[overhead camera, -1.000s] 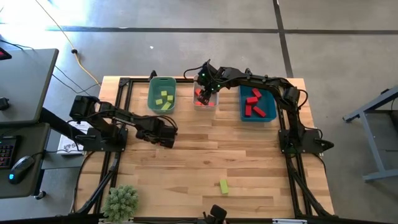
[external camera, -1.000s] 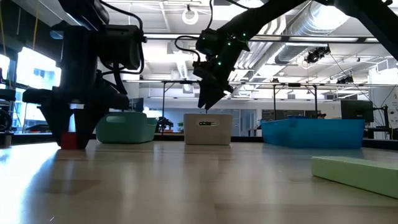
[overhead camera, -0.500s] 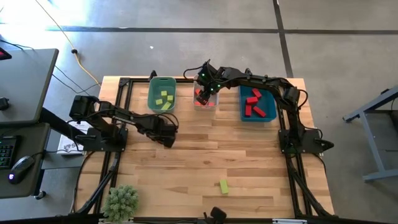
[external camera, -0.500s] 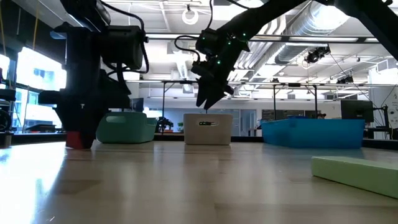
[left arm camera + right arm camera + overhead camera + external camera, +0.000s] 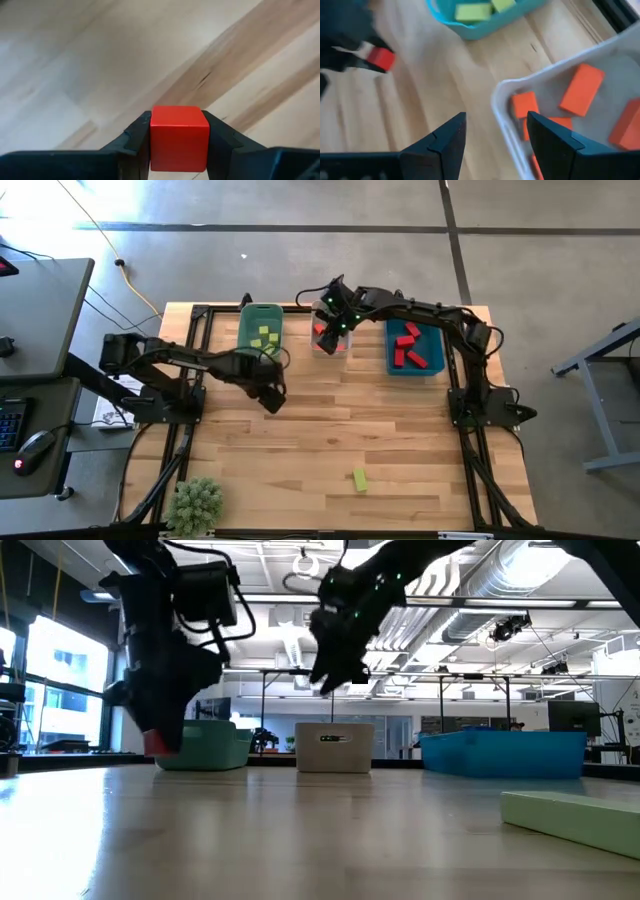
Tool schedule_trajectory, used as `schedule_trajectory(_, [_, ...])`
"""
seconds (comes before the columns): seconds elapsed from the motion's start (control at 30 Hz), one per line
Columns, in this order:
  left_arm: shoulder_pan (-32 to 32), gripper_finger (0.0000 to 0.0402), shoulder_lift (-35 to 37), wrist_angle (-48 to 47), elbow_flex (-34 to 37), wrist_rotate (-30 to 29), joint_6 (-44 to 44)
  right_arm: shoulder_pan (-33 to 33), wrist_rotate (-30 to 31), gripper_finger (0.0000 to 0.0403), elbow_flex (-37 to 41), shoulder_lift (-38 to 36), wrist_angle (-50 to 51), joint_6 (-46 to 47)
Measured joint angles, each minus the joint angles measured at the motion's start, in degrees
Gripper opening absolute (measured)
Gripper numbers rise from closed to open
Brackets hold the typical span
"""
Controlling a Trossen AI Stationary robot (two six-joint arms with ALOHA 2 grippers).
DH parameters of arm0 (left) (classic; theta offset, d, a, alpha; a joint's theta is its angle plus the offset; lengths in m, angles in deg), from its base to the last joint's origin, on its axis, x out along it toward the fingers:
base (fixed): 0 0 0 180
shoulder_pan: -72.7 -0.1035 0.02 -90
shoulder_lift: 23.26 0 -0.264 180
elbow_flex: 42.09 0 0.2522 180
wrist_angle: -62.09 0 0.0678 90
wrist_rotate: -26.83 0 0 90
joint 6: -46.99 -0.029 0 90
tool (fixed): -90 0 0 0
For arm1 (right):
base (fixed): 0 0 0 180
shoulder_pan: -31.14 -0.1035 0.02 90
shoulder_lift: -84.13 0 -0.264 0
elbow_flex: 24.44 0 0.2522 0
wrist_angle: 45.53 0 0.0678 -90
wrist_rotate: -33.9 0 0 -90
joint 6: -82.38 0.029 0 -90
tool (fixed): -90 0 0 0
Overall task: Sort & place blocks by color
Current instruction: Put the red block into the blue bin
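Note:
My left gripper (image 5: 270,396) is shut on a small red cube (image 5: 179,136) and holds it just above the wooden table, in front of the green bin (image 5: 243,340). That bin holds yellow-green blocks (image 5: 263,338). My right gripper (image 5: 325,330) hangs open and holds nothing, over the near left corner of the white bin (image 5: 502,102), which holds orange-red blocks (image 5: 581,90). The blue bin (image 5: 390,362) holds deep red blocks (image 5: 408,345). One yellow-green block (image 5: 360,479) lies flat on the table near the front edge. My left gripper pinches the red cube by two opposite side faces (image 5: 155,142) between its two fingers. The fingers come from above and point almost straight down. The cube (image 5: 155,743) hangs level between the fingertips, lifted clear of the table.
The three bins stand in a row along the table's far edge. A small green plant (image 5: 195,502) sits at the near left corner. Black frame rails (image 5: 185,380) run along the table's left and right sides. Bare wood lies across the table's middle.
My left gripper has risen with the red cube, which stood on the table before and now hangs clear of it. It has gone a little toward the bins, and its wrist has rolled. My right gripper has risen slightly above the white bin.

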Motion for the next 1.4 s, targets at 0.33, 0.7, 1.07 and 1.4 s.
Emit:
schedule_trajectory(0.33, [-9.02,0.0106,6.28,11.37,-0.04,10.94,-10.98,-5.26,0.24,0.0197,-0.02,-8.56,-0.57,-2.41])
schedule_trajectory(0.7, [-17.43,0.0106,8.22,31.91,-0.11,31.37,-9.9,-10.74,-0.02,0.0197,-0.02,-14.74,-0.85,-2.4])
schedule_trajectory(1.07, [-21.79,0.0106,8.22,52.21,-0.13,44.72,1.45,-13.93,0.63,0.0197,-0.02,-15.38,-1.51,-7.02])
schedule_trajectory(1.4, [-24.27,0.0108,8.22,63.59,-0.14,47.12,9.94,-15.84,6.5,0.0197,-0.02,-15.35,-5.81,-13.07])
